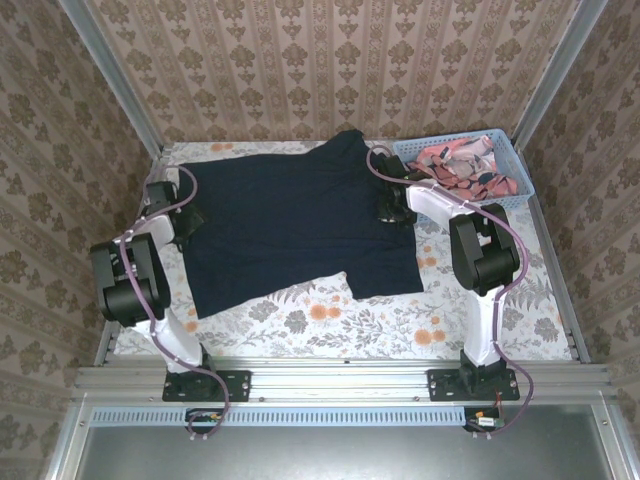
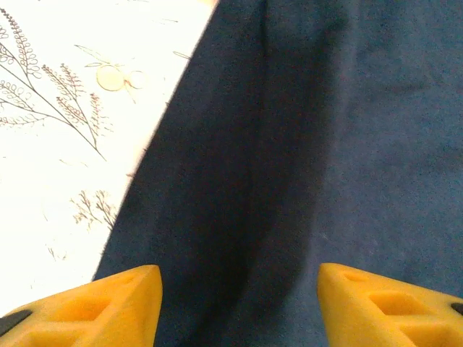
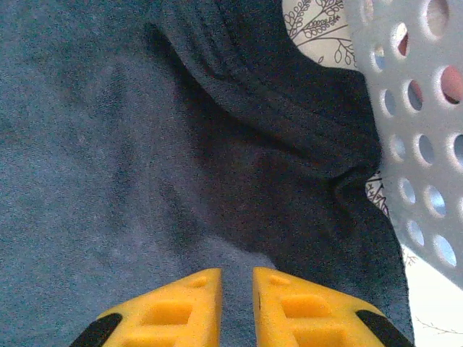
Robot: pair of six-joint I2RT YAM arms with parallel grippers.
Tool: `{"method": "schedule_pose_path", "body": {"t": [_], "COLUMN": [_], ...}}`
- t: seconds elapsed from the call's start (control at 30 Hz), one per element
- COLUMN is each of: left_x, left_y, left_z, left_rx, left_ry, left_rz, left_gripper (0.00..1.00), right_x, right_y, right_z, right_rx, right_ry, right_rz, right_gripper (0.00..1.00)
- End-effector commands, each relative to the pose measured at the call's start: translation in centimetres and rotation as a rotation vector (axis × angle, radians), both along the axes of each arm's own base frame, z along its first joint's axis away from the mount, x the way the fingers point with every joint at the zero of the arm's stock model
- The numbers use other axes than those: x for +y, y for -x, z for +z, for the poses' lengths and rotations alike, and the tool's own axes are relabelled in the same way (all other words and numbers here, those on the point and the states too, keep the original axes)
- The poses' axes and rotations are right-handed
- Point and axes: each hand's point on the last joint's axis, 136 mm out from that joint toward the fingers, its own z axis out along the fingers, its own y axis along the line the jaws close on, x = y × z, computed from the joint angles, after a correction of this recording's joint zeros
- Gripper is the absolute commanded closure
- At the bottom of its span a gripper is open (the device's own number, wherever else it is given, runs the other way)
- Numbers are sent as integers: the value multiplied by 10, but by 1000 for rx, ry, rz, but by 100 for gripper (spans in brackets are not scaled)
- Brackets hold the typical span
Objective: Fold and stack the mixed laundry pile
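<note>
Where the flowered tablecloth [image 1: 330,322] covers the table from the arms' bases to the far wall, the dark navy T-shirt [image 1: 290,220] takes up most of its middle. It lies spread flat and unfolded, one sleeve reaching toward the far right corner and the hem running along the left side. The left arm [image 1: 135,275] bends in from the near left and the right arm [image 1: 480,250] from the near right, each reaching to one side edge of the shirt.

A light blue lattice basket [image 1: 522,188] stands at the far right corner, just beside the shirt's far sleeve. Inside it lies the pink garment [image 1: 465,165] with its navy-and-white pattern, bunched up and not folded.

The left gripper [image 1: 187,220] sits at the shirt's left edge. In the left wrist view its yellow fingers [image 2: 108,312] stand wide apart, with dark cloth and a strip of bare tablecloth below them. The right gripper [image 1: 392,208] rests over the shirt's right side, near the basket. In the right wrist view its yellow fingers [image 3: 181,312] are drawn almost together, with a thin slit between them where cloth shows. I cannot tell whether any cloth is pinched there.
</note>
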Motion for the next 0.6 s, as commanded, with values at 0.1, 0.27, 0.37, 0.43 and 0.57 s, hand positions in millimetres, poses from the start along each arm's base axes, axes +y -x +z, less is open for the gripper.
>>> {"method": "schedule_pose_path", "body": {"t": [0.1,0.27,0.37,0.43,0.57], "left_x": [-10,8,11,14,19], "left_y": [-35,-25,-21,-19,-16], "left_z": [10,11,16,16,12], "left_rx": [-59,34,26,30,67], "left_ry": [86,-35,-75,-90,-107], "left_rz": [-70,-71,-93,-97,-74], "left_gripper": [71,45,58,78,79], "right_x": [-9,-17,-17,-17,-18], "right_y": [3,8,7,7,5], "right_z": [-4,-4,-3,-2,0], "right_rx": [30,37,34,32,28], "right_ry": [40,64,66,65,65], "right_rz": [-16,-31,-27,-26,-27], "right_gripper": [83,82,83,83,83]}}
